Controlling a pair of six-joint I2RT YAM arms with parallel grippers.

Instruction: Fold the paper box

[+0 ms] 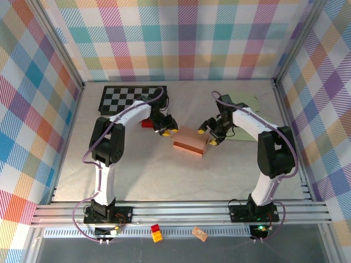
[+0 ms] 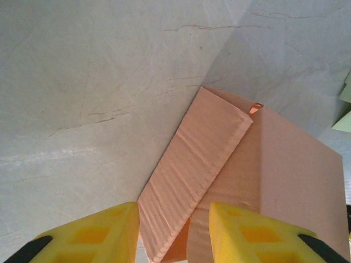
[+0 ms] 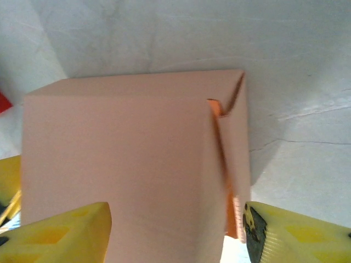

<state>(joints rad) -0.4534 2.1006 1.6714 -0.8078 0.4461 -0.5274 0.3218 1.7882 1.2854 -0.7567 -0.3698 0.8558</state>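
Salmon-pink cardboard paper box lies on grey bench. Left claw apart over its flap; right claw apart, straddling its end.

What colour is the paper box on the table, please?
The paper box is plain salmon pink; the right wrist view shows it best.

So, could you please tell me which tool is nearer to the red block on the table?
Left. The left tool is just beside the red block; the right tool is on the far side of the paper box.
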